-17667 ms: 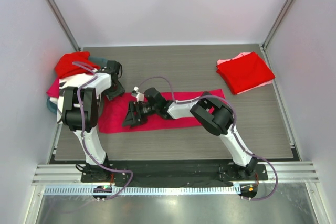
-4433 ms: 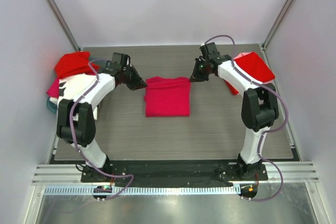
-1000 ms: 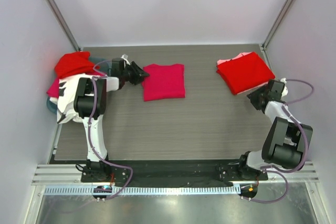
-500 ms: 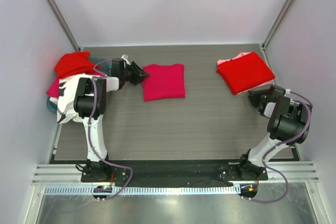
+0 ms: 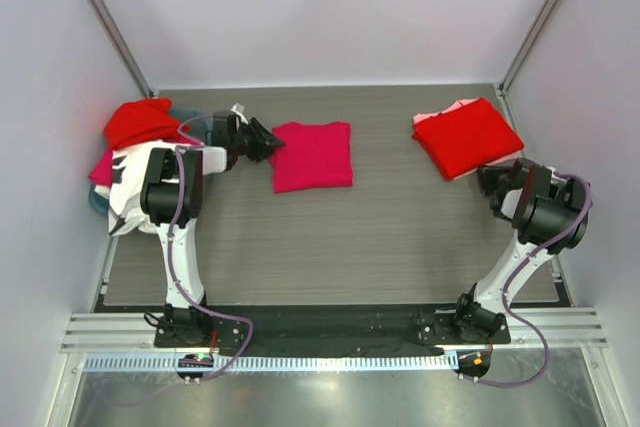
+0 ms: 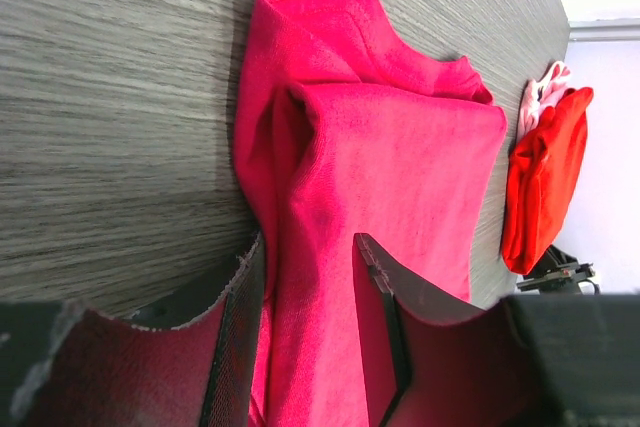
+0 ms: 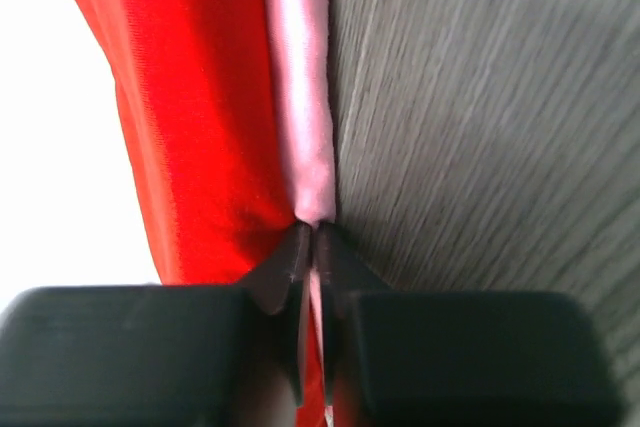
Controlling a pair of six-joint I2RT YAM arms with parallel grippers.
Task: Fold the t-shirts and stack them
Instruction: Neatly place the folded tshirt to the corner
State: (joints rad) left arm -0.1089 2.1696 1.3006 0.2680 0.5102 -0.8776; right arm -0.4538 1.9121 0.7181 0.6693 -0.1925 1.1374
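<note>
A folded magenta t-shirt (image 5: 315,155) (image 6: 390,177) lies at the table's back middle. My left gripper (image 5: 268,145) (image 6: 308,242) is at its left edge, open, with the shirt's folded edge between the two fingers. At the back right a folded red t-shirt (image 5: 467,137) (image 7: 190,97) rests on a pale pink t-shirt (image 5: 440,115) (image 7: 300,97). My right gripper (image 5: 487,177) (image 7: 307,232) sits at that stack's near corner, shut on the pink shirt's edge, a sliver of pink showing between the fingertips.
A heap of unfolded clothes (image 5: 135,127), red on top with a white piece (image 5: 125,192) below, lies at the far left beside the left arm. White walls close in the table on three sides, the right one close to the right arm.
My right gripper has closed on the pink edge under the red shirt, and its arm has drawn in toward the stack. The left gripper and magenta shirt have moved, and the shirt is now folded.
</note>
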